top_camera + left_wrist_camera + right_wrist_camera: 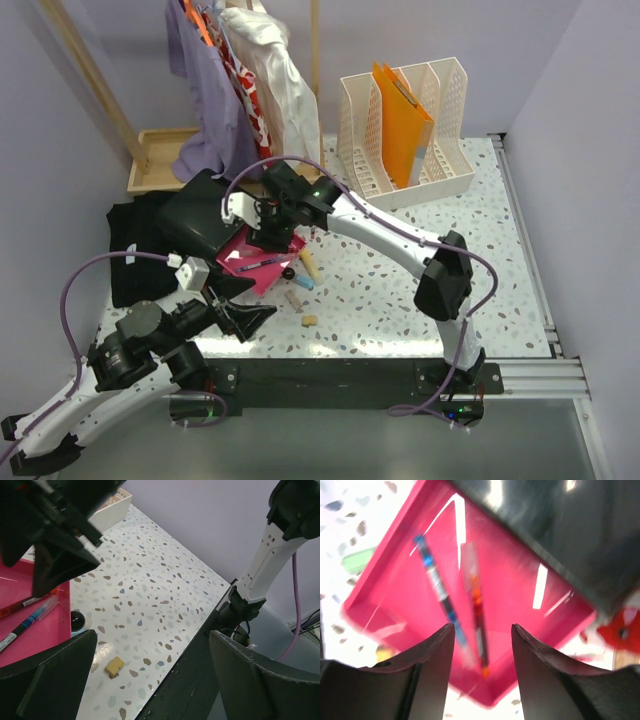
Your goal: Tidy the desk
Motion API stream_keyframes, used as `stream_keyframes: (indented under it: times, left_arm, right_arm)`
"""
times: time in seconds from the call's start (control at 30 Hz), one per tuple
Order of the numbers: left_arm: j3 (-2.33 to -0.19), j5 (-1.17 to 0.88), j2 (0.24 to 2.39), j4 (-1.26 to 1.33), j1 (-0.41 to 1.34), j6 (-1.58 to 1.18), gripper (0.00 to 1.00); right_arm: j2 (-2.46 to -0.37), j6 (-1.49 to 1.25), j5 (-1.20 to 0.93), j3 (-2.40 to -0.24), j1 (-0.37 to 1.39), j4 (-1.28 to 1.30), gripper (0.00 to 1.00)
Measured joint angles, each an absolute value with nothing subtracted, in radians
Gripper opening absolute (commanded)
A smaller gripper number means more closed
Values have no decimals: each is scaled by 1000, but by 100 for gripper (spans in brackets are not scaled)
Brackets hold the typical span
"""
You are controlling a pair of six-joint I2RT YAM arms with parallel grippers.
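The desk (400,290) spreads across the top view, with a file rack (405,125) at its back and a pink tray (262,268) toward its left. The right gripper (482,630) hangs over the tray, fingers spread and pinching nothing. The left gripper (152,640) is spread wide near the front edge. A blue pen (437,585) and an orange pen (476,605) show in the tray. A low sweep by either arm could tip the tray or push the small tan block (114,666) off the edge.
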State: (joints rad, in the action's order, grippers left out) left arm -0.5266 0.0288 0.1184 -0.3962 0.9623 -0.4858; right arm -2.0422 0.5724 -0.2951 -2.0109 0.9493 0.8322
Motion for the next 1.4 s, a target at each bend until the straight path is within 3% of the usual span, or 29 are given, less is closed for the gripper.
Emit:
stream_keyframes:
  times: [0.2, 0.47, 0.63, 0.87, 1.17, 1.2, 1.4]
  left_arm:
    - [-527, 55, 118, -397, 962, -488, 100]
    - [-556, 97, 195, -396, 962, -510, 100]
    - [-719, 98, 516, -384, 962, -515, 99]
    - [-1013, 169, 1019, -406, 962, -525, 94]
    - [-1461, 402, 1555, -580, 955, -577, 75]
    - [-1496, 416, 1593, -597, 950, -576, 68]
    - [-1657, 422, 1831, -644, 843, -559, 53]
  right_arm:
    - [-1730, 547, -319, -1740, 884, 797, 66]
    - [-1300, 447, -408, -1319, 574, 676, 76]
    - [-1105, 348, -443, -1065, 464, 610, 89]
    - [-959, 155, -551, -846, 207, 434, 90]
    - [-985, 67, -568, -826, 120, 364, 90]
    - [-985, 65, -568, -826, 118, 363, 90]
    - [-970, 62, -558, -825, 110, 353, 90]
